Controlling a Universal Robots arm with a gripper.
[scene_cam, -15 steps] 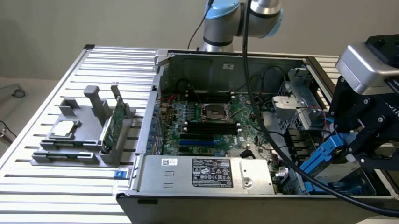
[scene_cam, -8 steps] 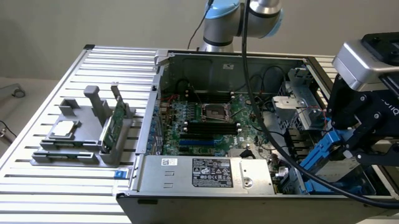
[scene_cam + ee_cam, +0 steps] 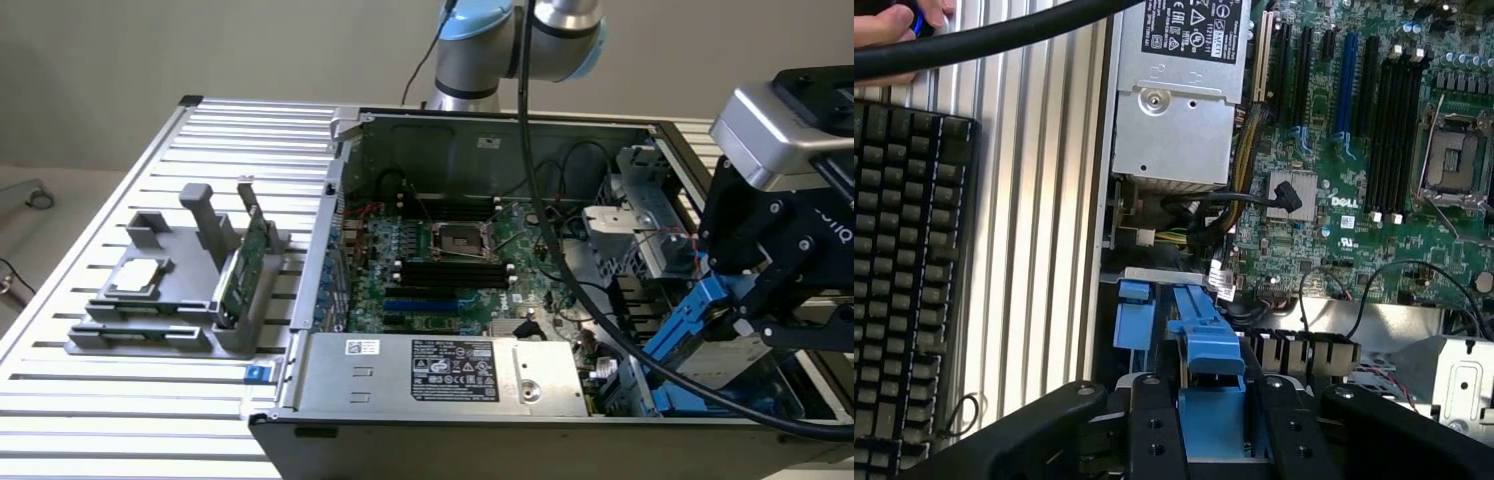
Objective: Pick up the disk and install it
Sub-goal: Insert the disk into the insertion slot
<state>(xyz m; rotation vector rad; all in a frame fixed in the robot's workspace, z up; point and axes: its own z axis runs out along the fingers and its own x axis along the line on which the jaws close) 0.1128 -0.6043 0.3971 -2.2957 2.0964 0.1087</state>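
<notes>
Gripping the disk (image 3: 1204,345) by its blue rails, the claw (image 3: 1214,402) hung over the open computer case (image 3: 481,150) at the exterior view's right (the drive tilted, edge-up), on the ribbed bench (image 3: 134,400).

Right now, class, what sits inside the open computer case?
Green motherboard, silver power supply, cables, and the disk clamped in the gripper. Whatever lies under the power supply is covered.

Disk (image 3: 683,335): blue carrier rails showing, steeply tilted, gripped over computer case (image 3: 481,140) edge, exterior view's right.
</notes>
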